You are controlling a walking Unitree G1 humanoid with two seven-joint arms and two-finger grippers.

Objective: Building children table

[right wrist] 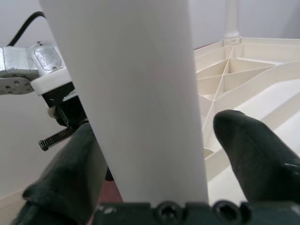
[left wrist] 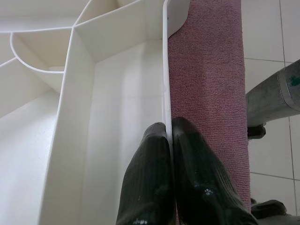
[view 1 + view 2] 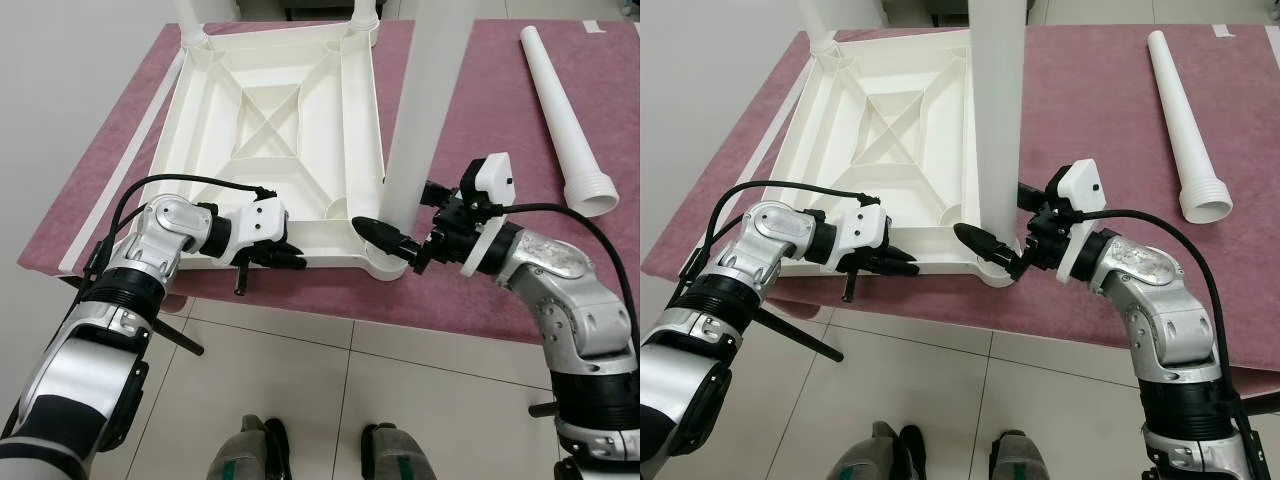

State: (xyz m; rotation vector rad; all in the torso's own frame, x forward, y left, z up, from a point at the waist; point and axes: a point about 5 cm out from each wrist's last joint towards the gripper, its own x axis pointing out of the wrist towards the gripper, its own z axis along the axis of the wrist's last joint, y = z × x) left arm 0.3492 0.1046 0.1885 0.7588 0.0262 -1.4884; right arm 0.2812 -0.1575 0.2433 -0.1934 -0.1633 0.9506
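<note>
A white plastic tabletop [image 3: 270, 110] lies upside down on a mauve cloth [image 3: 480, 90]. Its ribbed underside faces up. My left gripper [image 3: 292, 256] is shut on the near rim [image 2: 165, 84], one finger on each side of the thin wall. A white table leg [image 3: 425, 100] stands upright in the near right corner socket [image 3: 385, 264]. My right gripper [image 3: 390, 228] is open around this leg low down, with a finger [image 1: 70, 168] on each side. Two more legs [image 3: 190, 25] stand at the far corners.
A loose white leg [image 3: 565, 120] lies on the cloth at the right, its threaded end towards me. The table's front edge [image 3: 330, 305] runs just below the tabletop. Tiled floor and my feet [image 3: 250, 450] are beneath.
</note>
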